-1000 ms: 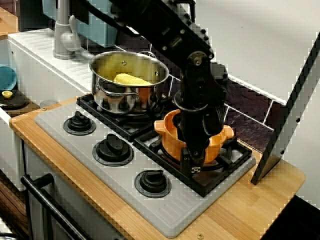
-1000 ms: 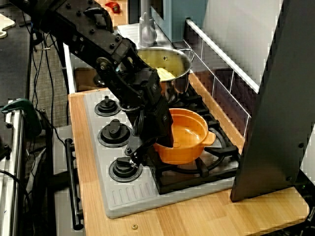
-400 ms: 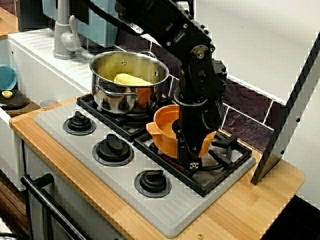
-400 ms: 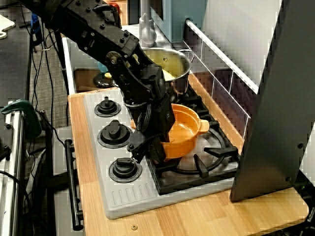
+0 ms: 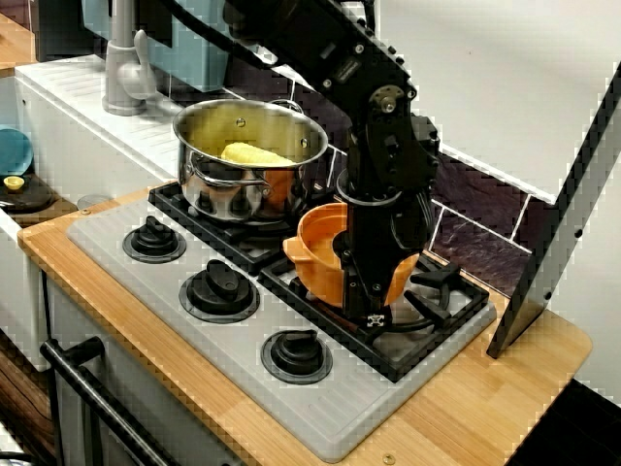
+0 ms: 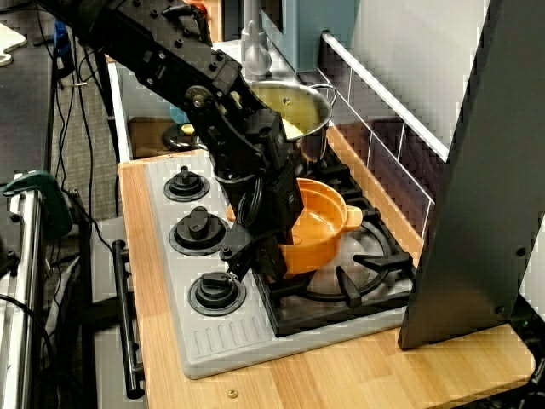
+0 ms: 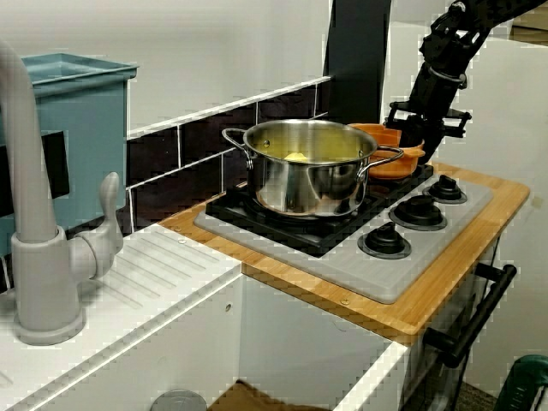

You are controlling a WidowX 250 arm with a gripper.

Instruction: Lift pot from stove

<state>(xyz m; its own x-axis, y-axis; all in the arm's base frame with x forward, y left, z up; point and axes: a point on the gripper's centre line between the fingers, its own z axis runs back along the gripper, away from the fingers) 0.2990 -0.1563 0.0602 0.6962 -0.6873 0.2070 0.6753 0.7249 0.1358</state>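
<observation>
The small orange pot point(image 5: 314, 249) sits on the right burner grate of the grey stove point(image 5: 320, 408). My black gripper point(image 5: 363, 294) is shut on its near rim, one finger inside the bowl and one outside. In the view from the stove's end, the pot point(image 6: 320, 227) stands on the grate, held by the gripper point(image 6: 271, 256). From the sink side, a good part of the orange pot point(image 7: 378, 133) shows behind the steel pot, beside the gripper point(image 7: 427, 130).
A larger steel pot point(image 5: 248, 160) holding a yellow corn cob stands on the left burner, close beside the orange pot. Three black knobs point(image 5: 219, 287) line the front. A dark slanted panel point(image 5: 561, 218) stands at the right end. A grey faucet point(image 7: 34, 214) and teal box point(image 7: 77, 111) are by the sink.
Over the last second the orange pot shifted left toward the steel pot. In the last half second it barely moved.
</observation>
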